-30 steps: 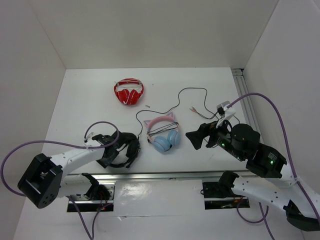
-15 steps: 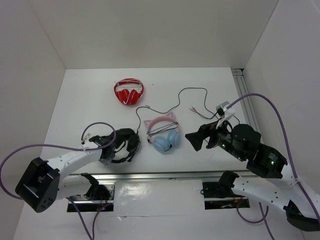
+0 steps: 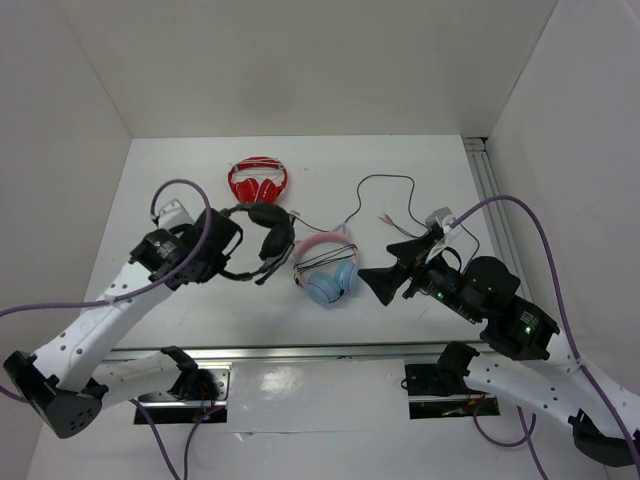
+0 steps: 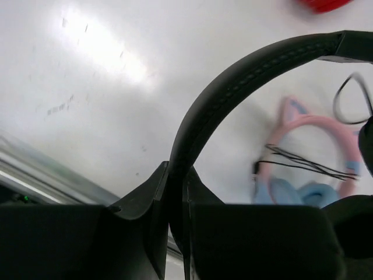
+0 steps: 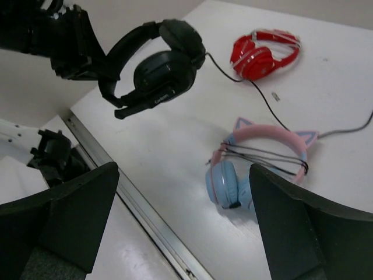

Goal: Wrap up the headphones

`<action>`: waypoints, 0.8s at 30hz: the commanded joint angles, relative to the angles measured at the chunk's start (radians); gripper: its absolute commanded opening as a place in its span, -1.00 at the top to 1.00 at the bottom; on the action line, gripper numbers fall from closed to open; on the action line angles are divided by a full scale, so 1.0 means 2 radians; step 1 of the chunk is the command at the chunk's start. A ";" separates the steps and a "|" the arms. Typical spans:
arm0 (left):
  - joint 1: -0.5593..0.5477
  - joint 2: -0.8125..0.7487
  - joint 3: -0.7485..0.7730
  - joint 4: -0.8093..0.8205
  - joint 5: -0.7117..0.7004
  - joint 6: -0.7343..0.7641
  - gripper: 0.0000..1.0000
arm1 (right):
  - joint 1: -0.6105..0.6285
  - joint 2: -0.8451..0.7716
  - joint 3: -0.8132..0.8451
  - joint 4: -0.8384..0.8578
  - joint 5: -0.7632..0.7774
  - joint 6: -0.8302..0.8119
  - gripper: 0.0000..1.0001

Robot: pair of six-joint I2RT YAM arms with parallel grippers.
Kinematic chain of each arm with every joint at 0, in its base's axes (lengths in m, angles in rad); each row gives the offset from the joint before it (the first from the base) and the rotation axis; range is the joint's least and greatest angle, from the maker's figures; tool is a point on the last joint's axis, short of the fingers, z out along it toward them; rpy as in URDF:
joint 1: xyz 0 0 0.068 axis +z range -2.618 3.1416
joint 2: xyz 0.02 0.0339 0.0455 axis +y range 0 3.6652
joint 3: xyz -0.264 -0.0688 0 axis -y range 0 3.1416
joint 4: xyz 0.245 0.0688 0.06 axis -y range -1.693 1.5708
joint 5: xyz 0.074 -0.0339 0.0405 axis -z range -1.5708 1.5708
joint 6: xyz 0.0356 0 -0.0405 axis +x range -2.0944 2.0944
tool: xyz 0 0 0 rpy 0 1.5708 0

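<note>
Black headphones (image 5: 165, 73) in left end effector (image 4: 178, 195)

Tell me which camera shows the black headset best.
Right wrist: the black headset hangs nearly whole, earcups and mic boom clear. Top external shows it small from above; left wrist catches only its headband, close up.

White table (image 3: 180, 200), plain white walls (image 3: 300, 60)
</note>
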 commanded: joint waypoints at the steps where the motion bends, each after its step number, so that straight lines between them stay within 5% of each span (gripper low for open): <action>1: -0.003 -0.007 0.108 -0.063 -0.068 0.132 1.00 | 0.002 0.014 -0.001 0.127 -0.017 -0.016 -1.00; 5: -0.003 0.005 0.236 -0.058 -0.050 0.263 1.00 | 0.002 0.072 -0.025 0.210 -0.020 -0.058 -1.00; 13: -0.003 0.041 0.475 -0.095 0.035 0.335 1.00 | -0.003 0.232 -0.020 0.335 0.044 -0.151 -1.00; 24: -0.003 0.046 0.504 -0.095 0.154 0.357 1.00 | -0.028 0.313 0.025 0.399 0.074 -0.175 -0.98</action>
